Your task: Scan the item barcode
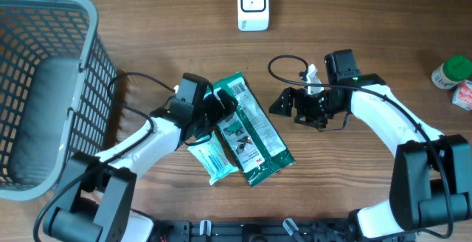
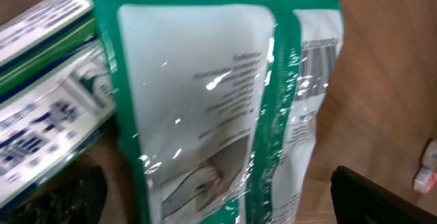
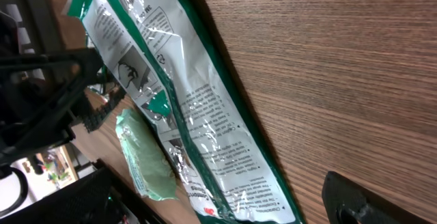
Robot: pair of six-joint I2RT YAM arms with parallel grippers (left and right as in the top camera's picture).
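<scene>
A long green and white plastic package (image 1: 247, 128) lies slantwise on the wood table (image 1: 354, 21), its barcode (image 2: 321, 70) near the upper end. My left gripper (image 1: 219, 108) hangs open over that upper end. In the left wrist view the package (image 2: 218, 101) fills the space between the two dark fingertips (image 2: 382, 197), which stand wide apart. My right gripper (image 1: 284, 103) is open just right of the package, nothing between its fingers. The right wrist view shows the package (image 3: 184, 108) stretching away to the left. A white scanner (image 1: 253, 4) stands at the far middle.
A smaller pale green packet (image 1: 210, 157) lies beside the package's near left side. A grey mesh basket (image 1: 74, 21) fills the left edge. A green-capped bottle (image 1: 451, 72) stands at the far right edge. A black cable (image 1: 284, 61) loops by the right arm.
</scene>
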